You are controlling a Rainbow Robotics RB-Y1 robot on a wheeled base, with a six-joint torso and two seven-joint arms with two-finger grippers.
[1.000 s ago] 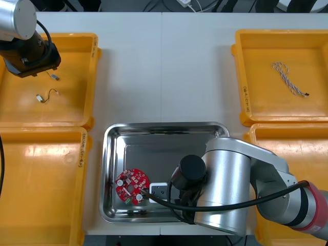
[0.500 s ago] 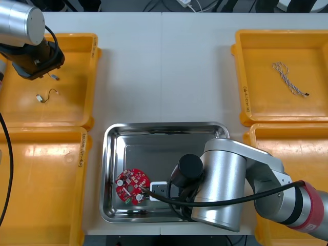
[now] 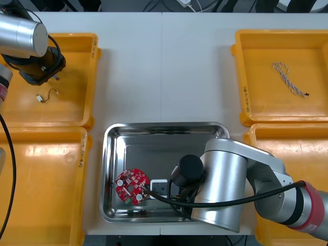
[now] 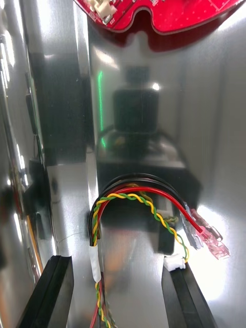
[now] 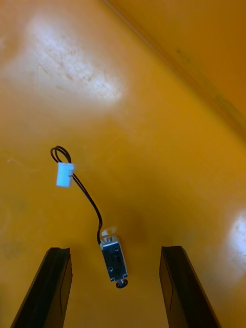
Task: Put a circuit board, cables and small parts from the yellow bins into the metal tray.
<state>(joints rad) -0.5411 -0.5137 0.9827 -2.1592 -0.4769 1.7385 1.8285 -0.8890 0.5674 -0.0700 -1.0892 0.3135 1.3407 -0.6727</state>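
While left gripper (image 5: 114, 250) hangs open over far left yellow bin (image 3: 77, 51), small metal part (image 5: 115, 262) lies between its fingers, touching neither. Right gripper (image 4: 118, 261) open in metal tray (image 3: 115, 138); red and yellow cable (image 4: 138, 197) between its fingers, circuit board (image 4: 164, 13) beyond.

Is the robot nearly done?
About halfway. The circuit board and red and yellow cable lie in the metal tray by the open right gripper. The open left gripper hovers over a small metal part in a yellow bin. The blue and white cable waits in another.
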